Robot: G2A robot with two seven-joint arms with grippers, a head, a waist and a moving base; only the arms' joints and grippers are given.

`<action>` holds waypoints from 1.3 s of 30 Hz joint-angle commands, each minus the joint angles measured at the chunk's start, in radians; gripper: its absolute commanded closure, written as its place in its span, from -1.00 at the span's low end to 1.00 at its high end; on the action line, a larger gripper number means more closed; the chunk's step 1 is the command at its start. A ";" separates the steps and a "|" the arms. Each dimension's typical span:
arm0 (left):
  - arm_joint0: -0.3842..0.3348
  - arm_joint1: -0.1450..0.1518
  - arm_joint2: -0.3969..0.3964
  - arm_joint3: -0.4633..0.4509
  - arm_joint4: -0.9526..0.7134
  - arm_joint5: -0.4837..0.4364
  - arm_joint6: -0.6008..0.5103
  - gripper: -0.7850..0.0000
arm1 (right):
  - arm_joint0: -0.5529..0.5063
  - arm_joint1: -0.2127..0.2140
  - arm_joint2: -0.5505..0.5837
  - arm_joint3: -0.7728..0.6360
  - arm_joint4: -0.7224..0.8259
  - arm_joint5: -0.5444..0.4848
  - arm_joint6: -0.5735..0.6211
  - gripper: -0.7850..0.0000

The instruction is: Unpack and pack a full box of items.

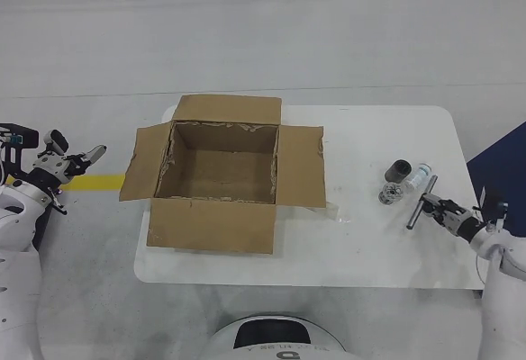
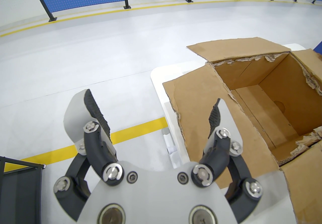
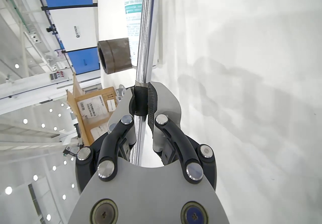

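**Box bare, rod in the right claw: this looks like the turnaround of the job.**

Top view: the cardboard box (image 1: 211,227) sits at the table's left end with all four flaps splayed and its floor bare, so I'd call unpacking all but done and the whole repack left. A dark ring (image 1: 397,170), a clear bottle (image 1: 416,176) and a small shiny part (image 1: 389,193) cluster near the right end, well apart from the box. Left wrist view: the left claw (image 2: 153,99) gapes wide, holding nothing, off the table's edge beside the box (image 2: 251,49), which is rough corrugated card with ragged torn rims. Right wrist view: the right claw (image 3: 143,99) is clamped on a steel rod (image 3: 146,34), slim, round and mirror-smooth, with ribbed black pads (image 3: 152,103) gripping it partway along. Its far end reaches just beside the smooth, labelled bottle (image 3: 132,16), and the ring (image 3: 114,55) is a dull, stubby tube.
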 commanded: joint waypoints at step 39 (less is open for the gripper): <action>0.000 0.000 0.000 0.000 0.000 0.000 0.000 -1.00 | 0.116 0.038 -0.132 0.222 0.670 -0.171 0.395 1.00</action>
